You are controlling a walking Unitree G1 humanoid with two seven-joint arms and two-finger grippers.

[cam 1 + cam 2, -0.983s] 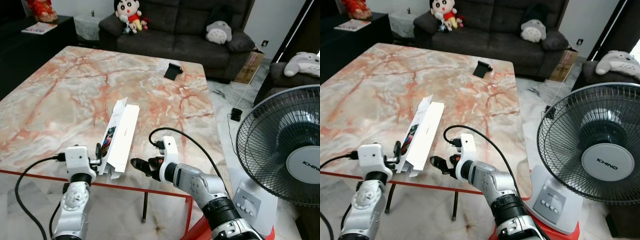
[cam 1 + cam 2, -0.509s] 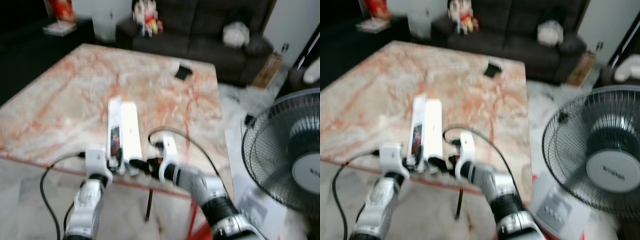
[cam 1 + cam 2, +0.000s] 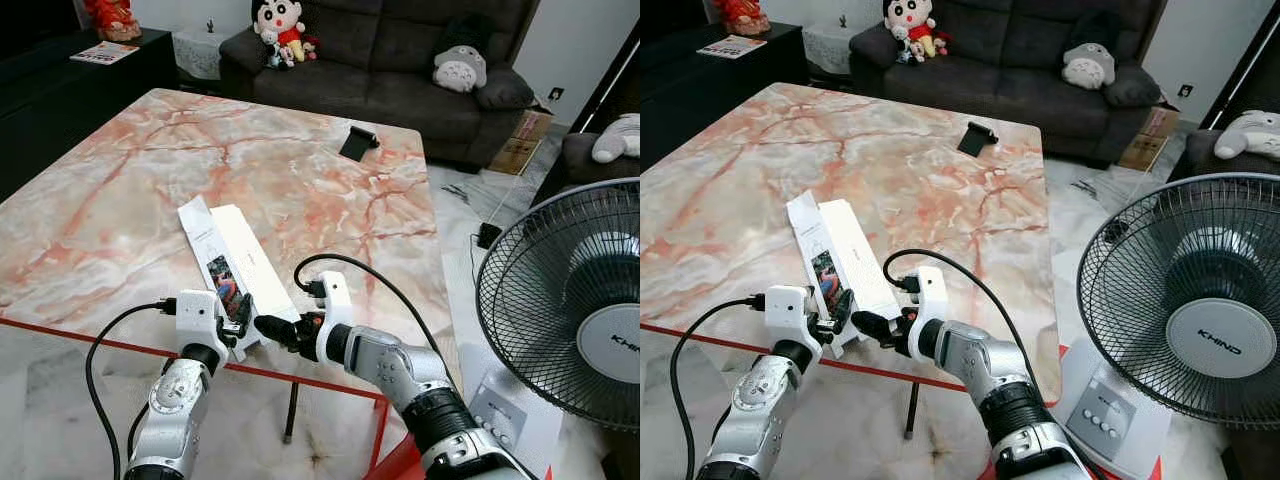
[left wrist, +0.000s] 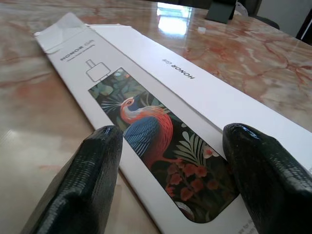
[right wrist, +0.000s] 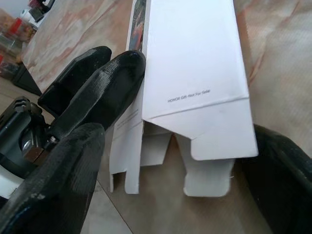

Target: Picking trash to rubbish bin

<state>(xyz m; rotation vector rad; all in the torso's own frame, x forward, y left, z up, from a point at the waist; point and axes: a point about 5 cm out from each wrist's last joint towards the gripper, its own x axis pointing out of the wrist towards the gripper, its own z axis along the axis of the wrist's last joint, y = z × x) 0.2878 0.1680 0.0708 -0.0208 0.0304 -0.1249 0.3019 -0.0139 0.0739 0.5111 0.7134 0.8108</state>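
A long flat white carton [image 3: 232, 262] with a printed bird panel lies on the marble table [image 3: 130, 170], running from the middle of the frame down toward the near red-framed edge in the lower centre of the left eye view, its near flaps at that edge. The left gripper [image 3: 240, 322] sits at the carton's near end, lower left of centre; in the left wrist view its two black fingers [image 4: 85, 185] stand apart, one on each side of the bird panel, not closed on it. The right gripper [image 3: 272, 328] reaches in from the lower centre just beside the same end; in the right wrist view its fingers [image 5: 58, 180] are spread wide on either side of the carton's open flaps, with the left gripper's dark tips touching the carton's edge near them. A small black stand [image 3: 353, 141] sits near the far edge of the table, upper centre. A dark sofa [image 3: 400, 50] with plush toys [image 3: 277, 22] fills the top of the frame, and a standing fan [image 3: 565, 300] occupies the right side
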